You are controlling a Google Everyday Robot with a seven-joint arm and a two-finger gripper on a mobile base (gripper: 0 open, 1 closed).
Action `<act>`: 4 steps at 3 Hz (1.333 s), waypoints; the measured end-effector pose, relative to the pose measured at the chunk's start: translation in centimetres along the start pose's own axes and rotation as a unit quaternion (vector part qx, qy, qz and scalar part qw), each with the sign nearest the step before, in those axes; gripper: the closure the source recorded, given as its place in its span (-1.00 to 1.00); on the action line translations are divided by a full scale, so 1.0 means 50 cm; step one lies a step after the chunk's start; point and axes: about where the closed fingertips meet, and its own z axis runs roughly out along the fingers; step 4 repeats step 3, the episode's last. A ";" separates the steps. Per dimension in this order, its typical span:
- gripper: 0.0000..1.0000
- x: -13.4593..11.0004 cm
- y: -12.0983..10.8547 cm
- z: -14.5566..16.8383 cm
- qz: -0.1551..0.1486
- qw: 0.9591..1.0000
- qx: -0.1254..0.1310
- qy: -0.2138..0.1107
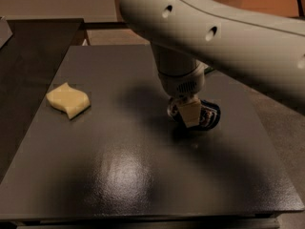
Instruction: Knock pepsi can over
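Gripper (189,114) low over the right-centre of dark table (119,175), partly covering pepsi can (210,116); grip state impossible to tell. Can tipped off upright, touching the gripper, well apart from pale yellow sponge (68,99) at left.
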 end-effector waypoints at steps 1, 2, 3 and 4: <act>-0.90 -0.004 -0.008 -0.001 0.001 1.000 0.010 -0.005; -1.00 -0.007 -0.013 -0.004 0.001 1.000 0.017 -0.009; -1.00 -0.007 -0.013 -0.004 0.001 1.000 0.017 -0.009; -1.00 -0.007 -0.013 -0.004 0.001 1.000 0.017 -0.009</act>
